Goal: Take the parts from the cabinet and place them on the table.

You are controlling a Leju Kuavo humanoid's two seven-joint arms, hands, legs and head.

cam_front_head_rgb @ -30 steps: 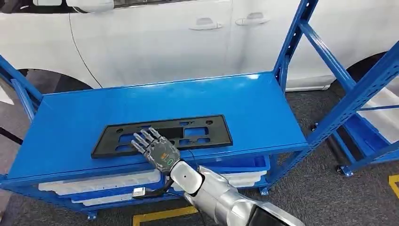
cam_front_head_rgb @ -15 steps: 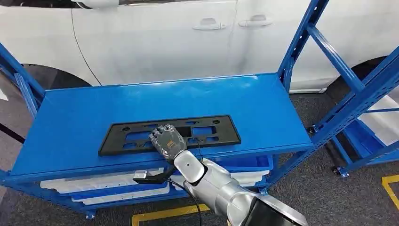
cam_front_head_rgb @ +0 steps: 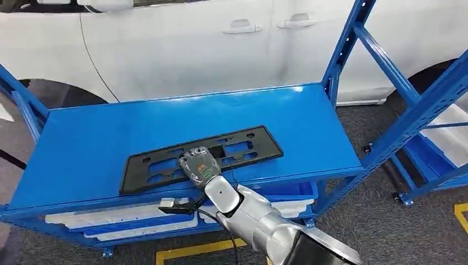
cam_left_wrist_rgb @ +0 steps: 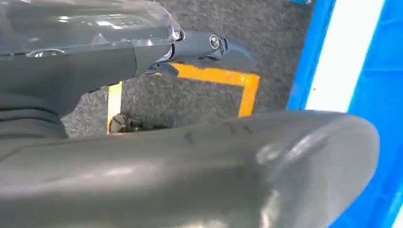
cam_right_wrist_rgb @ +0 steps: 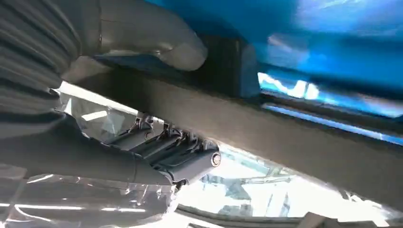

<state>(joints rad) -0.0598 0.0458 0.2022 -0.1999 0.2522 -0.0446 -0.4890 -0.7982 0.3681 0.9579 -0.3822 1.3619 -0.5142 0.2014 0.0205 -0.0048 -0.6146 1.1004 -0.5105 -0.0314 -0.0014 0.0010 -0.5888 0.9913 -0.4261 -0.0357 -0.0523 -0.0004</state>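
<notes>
Where the silver right arm reaches up from the bottom of the head view, the right robot hand (cam_front_head_rgb: pixel 199 164) sits at the front edge of the blue metal shelf (cam_front_head_rgb: pixel 83 149), grasping the long flat black plastic plate with rectangular cut-outs (cam_front_head_rgb: pixel 243 149). In the right wrist view the thick grey thumb (cam_right_wrist_rgb: pixel 157 40) lies on one face of the plate's dark edge (cam_right_wrist_rgb: pixel 294 137) and the darker fingers (cam_right_wrist_rgb: pixel 166 147) curl against the other, so the plate is pinched between them. It lies near the shelf's front edge, skewed, with its right end farther back than its left. Under the shelf, white trays in blue bins (cam_front_head_rgb: pixel 121 218) sit on a lower level (part hidden by the arm). Yellow floor tape (cam_front_head_rgb: pixel 190 252) marks the grey carpet below. Beyond the shelf's back edge stands a white car (cam_front_head_rgb: pixel 182 49). The left robot hand (cam_left_wrist_rgb: pixel 204 47) hangs over carpet and yellow tape; it is released.
</notes>
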